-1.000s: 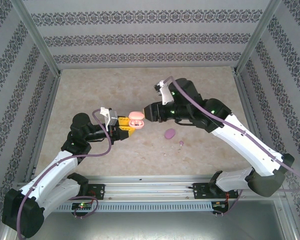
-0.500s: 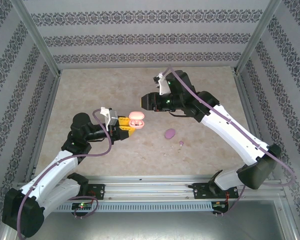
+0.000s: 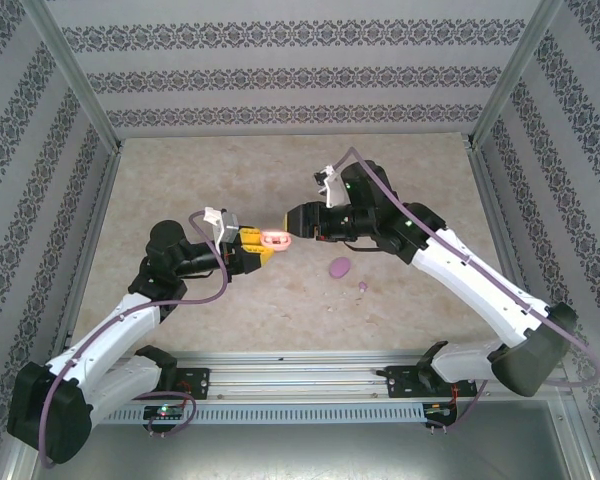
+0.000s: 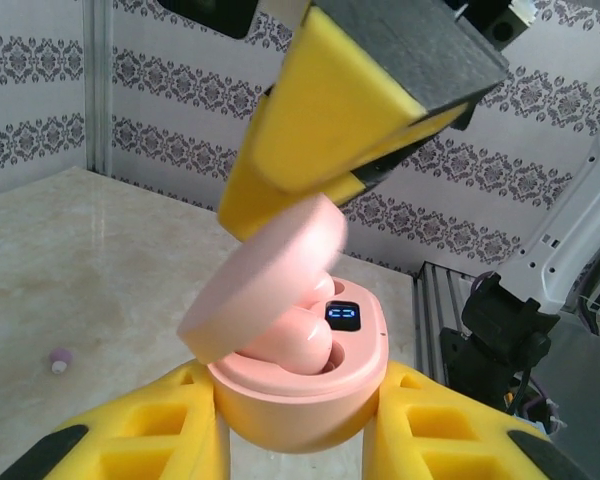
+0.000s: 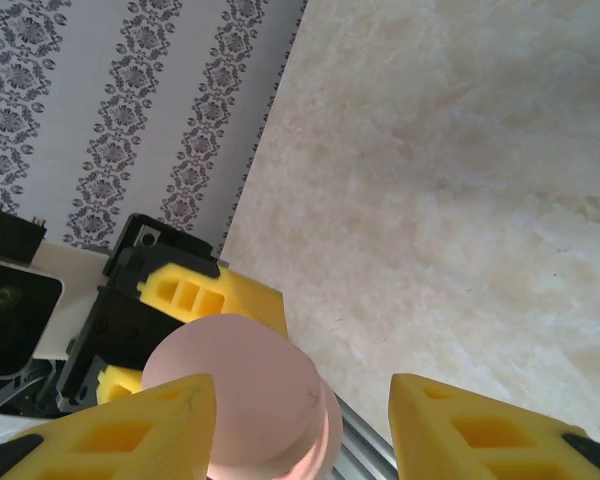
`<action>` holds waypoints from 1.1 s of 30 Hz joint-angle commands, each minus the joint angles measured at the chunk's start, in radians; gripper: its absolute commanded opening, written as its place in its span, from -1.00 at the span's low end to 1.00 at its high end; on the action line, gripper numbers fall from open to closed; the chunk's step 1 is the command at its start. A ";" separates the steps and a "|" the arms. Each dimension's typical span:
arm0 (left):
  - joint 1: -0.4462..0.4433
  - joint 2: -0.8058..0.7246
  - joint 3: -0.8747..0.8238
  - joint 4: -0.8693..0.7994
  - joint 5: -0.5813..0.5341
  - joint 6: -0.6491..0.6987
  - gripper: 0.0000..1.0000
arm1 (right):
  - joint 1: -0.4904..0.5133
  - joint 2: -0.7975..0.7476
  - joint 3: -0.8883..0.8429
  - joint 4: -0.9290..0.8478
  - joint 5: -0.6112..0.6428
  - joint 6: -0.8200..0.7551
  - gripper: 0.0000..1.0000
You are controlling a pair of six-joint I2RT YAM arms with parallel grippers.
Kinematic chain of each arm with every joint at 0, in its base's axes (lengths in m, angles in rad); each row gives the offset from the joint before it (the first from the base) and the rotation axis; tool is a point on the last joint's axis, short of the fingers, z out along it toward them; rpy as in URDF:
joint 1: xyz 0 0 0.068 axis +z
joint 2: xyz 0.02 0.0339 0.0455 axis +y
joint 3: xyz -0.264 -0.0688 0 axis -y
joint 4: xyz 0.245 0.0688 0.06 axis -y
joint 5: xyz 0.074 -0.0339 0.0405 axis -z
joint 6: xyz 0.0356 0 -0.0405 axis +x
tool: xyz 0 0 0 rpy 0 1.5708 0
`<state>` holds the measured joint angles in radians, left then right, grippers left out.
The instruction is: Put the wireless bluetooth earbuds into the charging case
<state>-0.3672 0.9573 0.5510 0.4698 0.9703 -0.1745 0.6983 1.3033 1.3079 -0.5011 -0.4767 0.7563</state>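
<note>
Pink earbud (image 4: pixel 302 338) is sitting in the case (image 4: pixel 310 405) we are clamping in our left gripper (image 4: pixel 298 430). Our right gripper (image 5: pixel 298 400), fingers apart, is pressing the lid (image 4: pixel 265 275); a skewed push could twist the case loose.

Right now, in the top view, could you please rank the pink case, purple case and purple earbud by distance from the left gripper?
1. pink case, held in the left gripper.
2. purple case, on the table, rightward.
3. purple earbud, farther right still.
</note>
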 commanded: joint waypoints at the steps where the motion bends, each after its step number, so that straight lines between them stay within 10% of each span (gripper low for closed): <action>1: -0.011 0.004 0.040 0.085 -0.004 -0.030 -0.38 | 0.011 -0.031 -0.038 0.056 -0.024 0.045 0.00; 18: -0.010 0.052 0.041 0.172 -0.024 -0.084 -0.38 | 0.057 -0.010 -0.172 0.370 -0.103 0.292 0.17; 26: -0.010 0.051 0.035 0.134 -0.030 -0.043 -0.33 | 0.058 0.030 -0.187 0.479 -0.119 0.375 -0.50; 30: -0.011 0.031 0.021 0.092 -0.042 -0.005 -0.09 | 0.052 0.062 -0.189 0.535 -0.128 0.412 -0.64; 33: -0.011 -0.024 0.015 -0.036 -0.114 0.082 0.51 | 0.037 0.090 -0.182 0.553 -0.117 0.427 -0.68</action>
<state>-0.3676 0.9874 0.5613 0.5213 0.8776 -0.1753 0.7311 1.3651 1.1339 -0.0357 -0.5686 1.1545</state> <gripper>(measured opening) 0.691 0.262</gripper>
